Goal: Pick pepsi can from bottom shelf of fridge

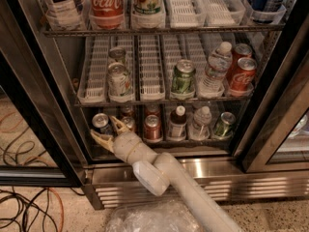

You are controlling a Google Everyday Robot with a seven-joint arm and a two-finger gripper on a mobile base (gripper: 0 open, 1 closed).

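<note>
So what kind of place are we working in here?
Probably a shop or office pantry: a glass-door drinks fridge stocked with cans and bottles in lanes, on a speckled floor with loose cables. The gripper is open at the bottom shelf, by the pepsi can.

The cream two-finger gripper (103, 127) is held at the near left of the black-framed glass-door fridge's (217, 170) bottom wire shelf (203, 143), fingers spread, and the small dark blue pepsi can (100, 120) is seen between them.
</note>
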